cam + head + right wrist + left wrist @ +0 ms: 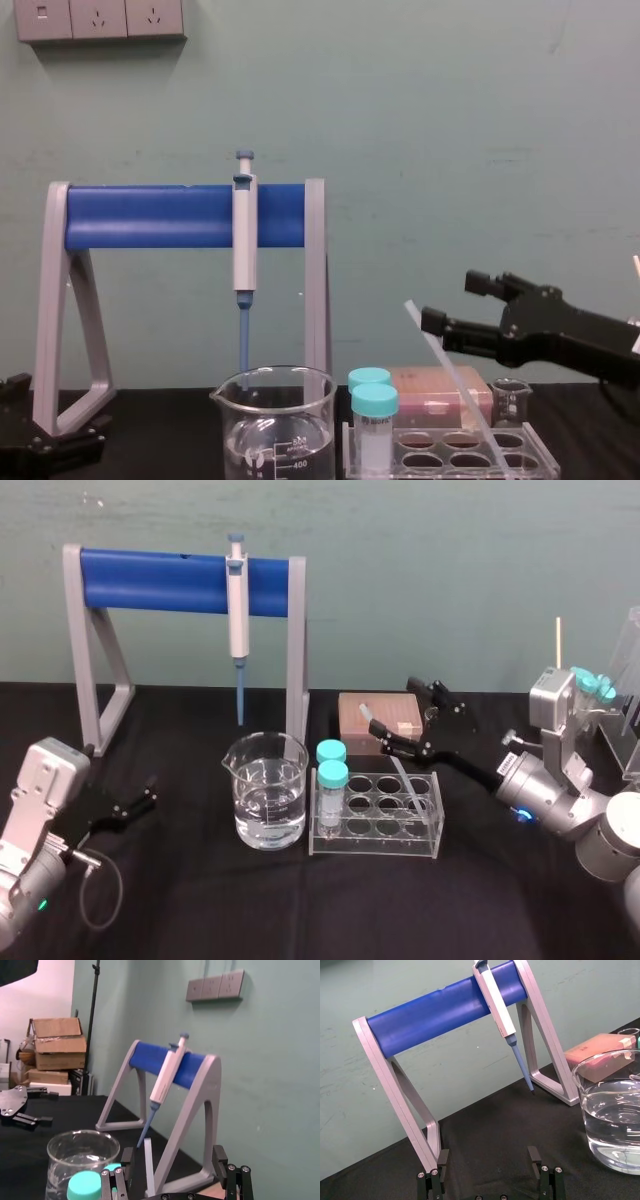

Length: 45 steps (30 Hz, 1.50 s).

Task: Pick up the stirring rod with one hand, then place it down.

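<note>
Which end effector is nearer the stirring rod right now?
Right. The right end effector is open, close by the upper end of the stirring rod, which leans in the tube rack. The left end effector sits far off, beyond the beaker.

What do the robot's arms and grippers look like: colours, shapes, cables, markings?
The left arm and right arm are silver-grey with rounded joints; the left gripper and right gripper black, two flat fingers each. A grey cable loops off the left, near a green light; the right has a blue light.
</note>
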### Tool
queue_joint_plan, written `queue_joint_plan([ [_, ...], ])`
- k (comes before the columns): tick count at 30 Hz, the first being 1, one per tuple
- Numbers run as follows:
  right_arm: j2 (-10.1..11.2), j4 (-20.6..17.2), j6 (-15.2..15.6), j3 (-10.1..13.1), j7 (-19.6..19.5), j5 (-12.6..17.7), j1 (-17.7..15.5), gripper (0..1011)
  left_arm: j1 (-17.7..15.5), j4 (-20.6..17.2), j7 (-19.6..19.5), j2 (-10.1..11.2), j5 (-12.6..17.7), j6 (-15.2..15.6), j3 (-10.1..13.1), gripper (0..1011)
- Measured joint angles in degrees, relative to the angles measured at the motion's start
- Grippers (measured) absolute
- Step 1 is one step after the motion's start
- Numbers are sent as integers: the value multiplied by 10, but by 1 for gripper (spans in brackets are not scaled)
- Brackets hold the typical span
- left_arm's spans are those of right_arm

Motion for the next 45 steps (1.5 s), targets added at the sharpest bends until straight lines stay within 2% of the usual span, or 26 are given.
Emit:
queue_joint_plan([
  [5,15,-77,-5,4,-48,-25,-30,1000,0,0,0,0,0,0,0,1000],
  [6,15,-77,-5,4,-48,-25,-30,1000,0,0,0,0,0,0,0,1000],
  [12,31,-155,-17,18,-122,-67,-68,1000,0,0,0,0,0,0,0,1000],
  [15,36,-183,-9,31,-154,-81,-84,1000,0,0,0,0,0,0,0,1000],
  [17,37,-197,11,42,-173,-82,-96,1000,0,0,0,0,0,0,0,1000],
  [22,33,-208,73,67,-201,-67,-114,1000,0,0,0,0,0,0,0,1000],
  [23,30,-208,94,75,-205,-56,-118,1000,0,0,0,0,0,0,0,1000],
  [30,15,-205,174,99,-216,-13,-133,1000,0,0,0,0,0,0,0,1000],
  [39,10,-192,220,97,-223,-4,-128,1000,0,0,0,0,0,0,0,1000],
  [45,8,-188,230,94,-228,-3,-124,1000,0,0,0,0,0,0,0,1000],
])
